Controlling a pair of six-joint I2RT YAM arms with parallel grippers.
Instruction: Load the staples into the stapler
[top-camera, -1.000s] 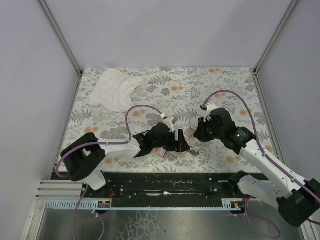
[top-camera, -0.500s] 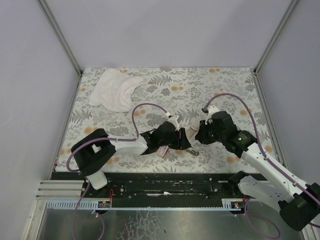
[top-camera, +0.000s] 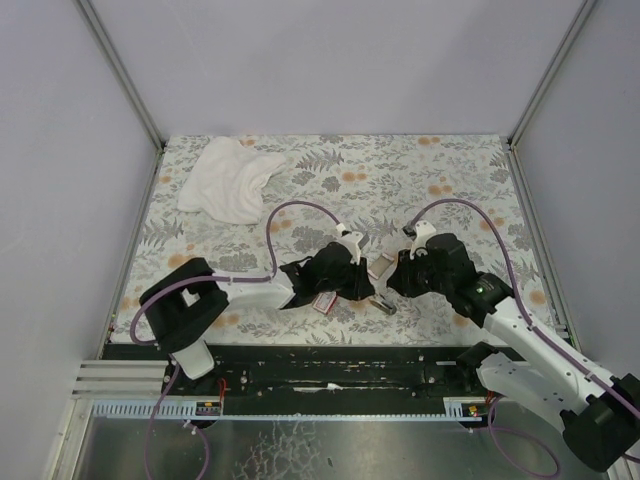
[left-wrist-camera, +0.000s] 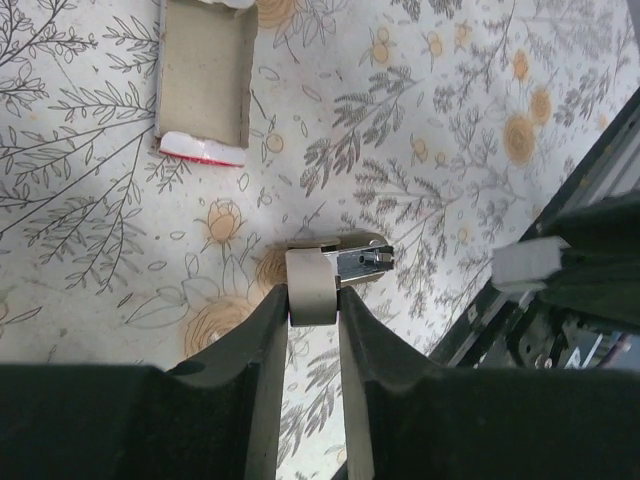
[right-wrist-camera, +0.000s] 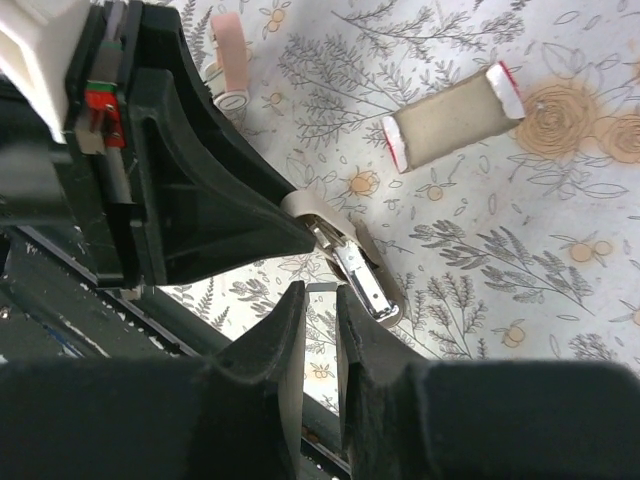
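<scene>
Loading step at the stage of securing the body: the left gripper (left-wrist-camera: 313, 303) is lying low over the patterned counter (top-camera: 450, 170), and its fingers (left-wrist-camera: 268, 340) are pinching the pinkish-tan rear end of the stapler (left-wrist-camera: 314, 275) from both sides, while the silver metal part is projecting forward of them, clear of the grip. The stapler is resting on the counter near its front edge, between the two arms. The right gripper (right-wrist-camera: 320, 296) is hovering just beside the silver end, seen from its own wrist just ahead of the fingertips, and its fingers (right-wrist-camera: 283, 330) are standing narrow with only a slim slot between them; whether a thin strip is sitting in that slot cannot be told. The open tray of the staples box (left-wrist-camera: 205, 75) is lying on the counter a little way from the stapler, its red ends showing (right-wrist-camera: 455, 118), and no silver strip can be made out inside it in either wrist view. As a judgement, the task is sitting in its early-to-middle part, with the stapler held but nothing visibly fed into it. The next move is calling for the left grip to be holding the body steady while the right fingers are bringing a strip in line with the metal channel, squarely and without tilting, since a skewed strip is likely to jam or scatter.
</scene>
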